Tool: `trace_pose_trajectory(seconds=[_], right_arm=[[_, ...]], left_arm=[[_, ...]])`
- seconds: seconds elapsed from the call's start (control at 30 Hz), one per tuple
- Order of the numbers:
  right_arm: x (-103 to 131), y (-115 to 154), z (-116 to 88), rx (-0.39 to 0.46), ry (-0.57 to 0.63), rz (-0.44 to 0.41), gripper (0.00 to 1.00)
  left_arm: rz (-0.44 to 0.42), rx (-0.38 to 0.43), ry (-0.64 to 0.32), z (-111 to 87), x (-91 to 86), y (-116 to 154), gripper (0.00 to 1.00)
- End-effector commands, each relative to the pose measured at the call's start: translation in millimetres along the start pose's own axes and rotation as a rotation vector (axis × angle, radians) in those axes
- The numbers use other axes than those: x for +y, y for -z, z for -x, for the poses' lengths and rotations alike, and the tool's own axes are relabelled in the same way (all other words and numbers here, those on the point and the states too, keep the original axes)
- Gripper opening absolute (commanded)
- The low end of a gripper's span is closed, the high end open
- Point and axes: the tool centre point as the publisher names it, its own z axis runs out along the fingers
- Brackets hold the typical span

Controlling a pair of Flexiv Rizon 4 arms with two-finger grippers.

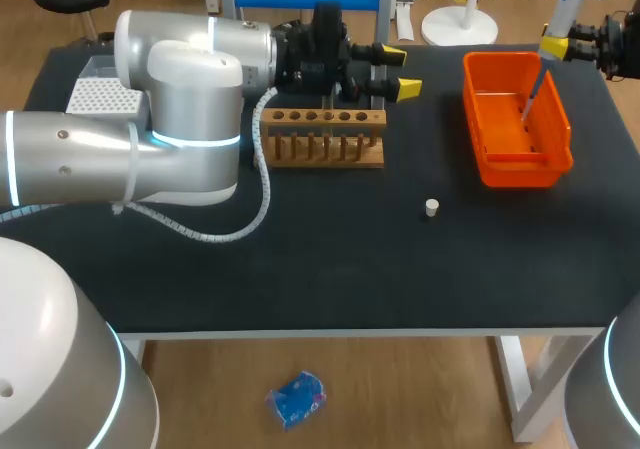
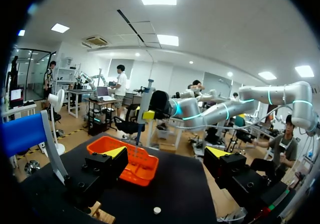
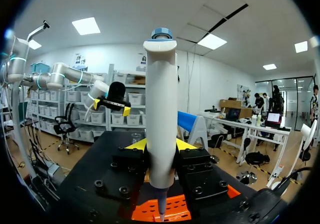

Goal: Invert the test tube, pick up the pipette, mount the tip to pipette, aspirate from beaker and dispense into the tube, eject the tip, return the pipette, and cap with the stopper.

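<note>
Right claw: I am clamping the pipette, bin beneath, probably for tip ejection.
Left claw: I am holding it apart, empty.

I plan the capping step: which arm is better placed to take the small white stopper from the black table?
Probably left. The left gripper is open and empty by the wooden rack; the right gripper holds the white pipette over the orange bin.

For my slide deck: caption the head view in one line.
Right gripper holds the pipette over the orange bin while the open left gripper hovers near the wooden rack.
</note>
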Motion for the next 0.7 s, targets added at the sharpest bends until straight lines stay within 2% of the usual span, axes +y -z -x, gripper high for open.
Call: trace_pose_trajectory(seconds=[0.03,0.2,0.43,0.7], right_arm=[[-0.7,1.2,2.9,0.012,0.000,0.000,0.00],[-0.7,1.2,2.9,0.012,0.000,0.000,0.00],[-0.7,1.2,2.9,0.012,0.000,0.000,0.00],[-0.7,1.2,2.9,0.012,0.000,0.000,0.00]], left_arm=[[0.005,-0.002,-0.008,8.7,-15.5,-6.9,1.00],[-0.008,0.002,-0.028,17.2,-35.9,-16.8,1.00],[-0.022,0.028,-0.139,23.7,-67.7,-42.8,1.00],[0.025,0.030,-0.253,25.1,-94.3,-73.8,1.00]])
